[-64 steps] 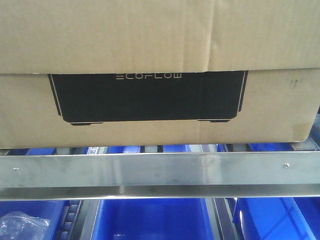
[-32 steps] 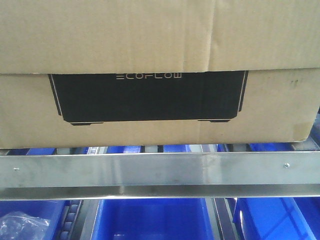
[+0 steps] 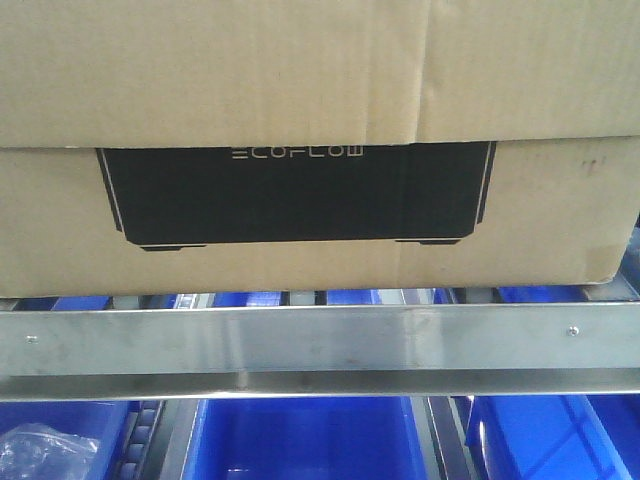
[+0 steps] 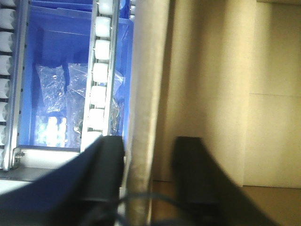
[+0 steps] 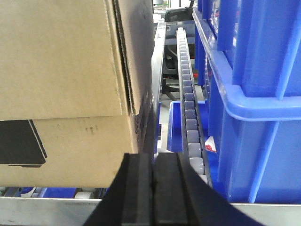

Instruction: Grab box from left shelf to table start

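The brown cardboard box (image 3: 320, 90), with its black ECOFLOW panel, rests on the silver shelf (image 3: 320, 340) and fills the upper front view. In the left wrist view the box (image 4: 221, 94) is on the right. My left gripper (image 4: 148, 179) is open, its dark fingers (image 4: 106, 174) on either side of a pale upright band (image 4: 148, 94); I cannot tell whether that band is box edge or shelf rail. My right gripper (image 5: 153, 188) is shut and empty, just off the box's right front corner (image 5: 131, 136), above the shelf rail (image 5: 47, 212). The table is out of view.
Blue plastic bins (image 3: 300, 440) sit under the shelf rail, one holding clear bags (image 4: 51, 99). A roller track (image 5: 188, 94) runs back beside the box. A tall blue bin (image 5: 254, 94) stands close on the right of my right gripper.
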`<state>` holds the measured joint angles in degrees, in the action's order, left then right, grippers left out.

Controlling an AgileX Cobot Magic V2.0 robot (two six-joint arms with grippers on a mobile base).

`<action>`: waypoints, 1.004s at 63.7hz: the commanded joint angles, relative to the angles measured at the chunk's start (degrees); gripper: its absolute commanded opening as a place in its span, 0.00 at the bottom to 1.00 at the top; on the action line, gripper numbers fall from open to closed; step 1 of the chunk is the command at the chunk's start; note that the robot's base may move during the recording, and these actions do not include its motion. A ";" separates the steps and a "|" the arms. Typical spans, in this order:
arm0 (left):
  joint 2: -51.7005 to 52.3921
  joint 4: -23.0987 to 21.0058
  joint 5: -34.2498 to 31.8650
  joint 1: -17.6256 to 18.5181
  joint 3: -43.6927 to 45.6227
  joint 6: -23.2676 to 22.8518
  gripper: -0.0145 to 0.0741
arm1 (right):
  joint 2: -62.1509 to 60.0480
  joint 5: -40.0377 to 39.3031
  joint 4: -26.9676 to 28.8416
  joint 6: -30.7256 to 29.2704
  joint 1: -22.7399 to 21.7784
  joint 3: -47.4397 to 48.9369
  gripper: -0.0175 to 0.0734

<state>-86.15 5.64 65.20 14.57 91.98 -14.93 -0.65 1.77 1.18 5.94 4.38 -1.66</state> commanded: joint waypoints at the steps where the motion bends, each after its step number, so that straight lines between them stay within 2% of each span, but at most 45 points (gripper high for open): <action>1: 1.73 0.11 -2.39 0.26 1.93 -0.71 0.19 | -0.71 -4.77 0.18 -0.58 0.04 0.98 0.25; 12: 1.73 0.11 -2.39 0.26 1.93 -0.71 0.05 | -0.71 -4.77 0.18 -0.58 0.04 0.98 0.25; 64: 1.73 -0.39 -2.39 0.26 1.93 -0.71 0.05 | -0.71 -4.77 -0.76 -0.69 0.04 0.98 0.25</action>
<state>-86.15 5.18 65.29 14.57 92.07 -14.93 -0.65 1.77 1.04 5.94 4.38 -1.66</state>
